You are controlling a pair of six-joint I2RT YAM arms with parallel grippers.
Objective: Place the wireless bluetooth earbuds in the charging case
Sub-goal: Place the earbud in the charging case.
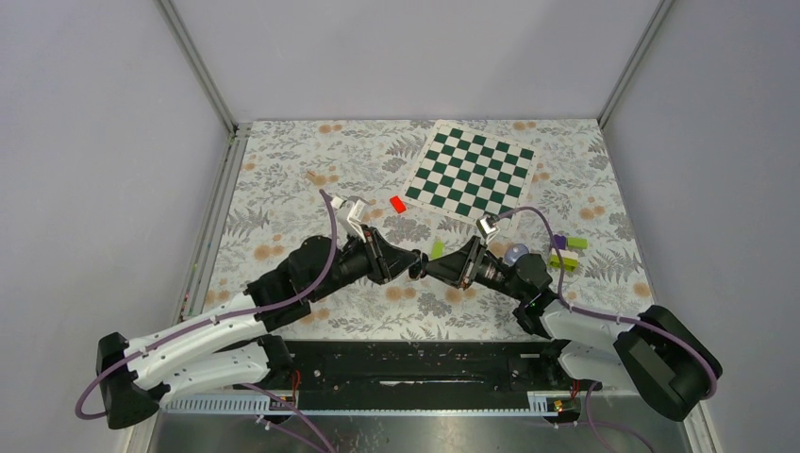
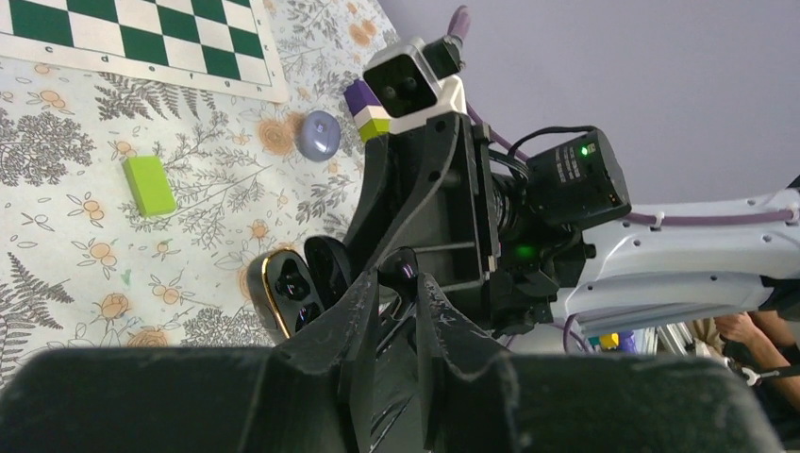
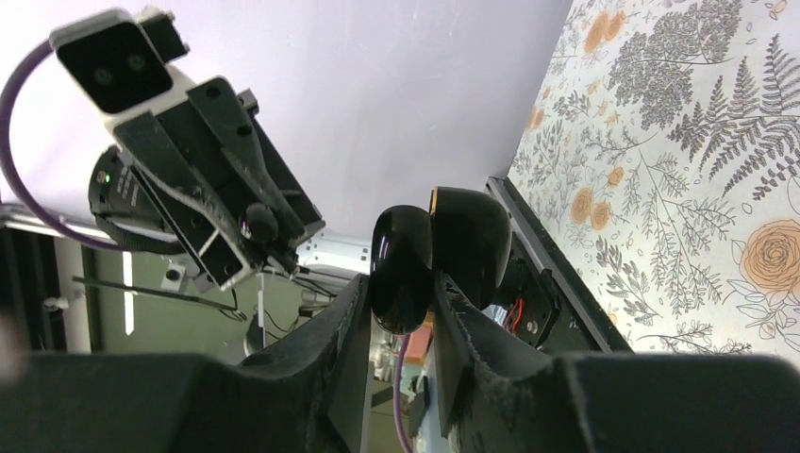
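The left claw [image 2: 398, 286] is closed almost fully on one earbud [image 2: 404, 266]. The earbud is pinched at the very fingertips, so that most of it is left exposed for seating.

The right claw [image 3: 401, 316] is clamped on the charging case [image 3: 470, 241]. One half is gripped between the fingers and the other half is left hanging open beside it. The case is thus held clear of the desk [image 1: 283, 179], above its middle, with the open face and its two dark sockets turned toward the left claw.

The two claws are set tip to tip. The earbud is just beside the case but is not yet in a socket. A steady counter-hold is judged to be the reason for the two-arm arrangement, since a case this small would be expected to slide if pushed on the desk. Whether a second earbud is already seated cannot be told.

A green block [image 1: 437, 248] lies on the desk just beyond the claws. A chessboard [image 1: 472, 170] lies farther off, to the right.
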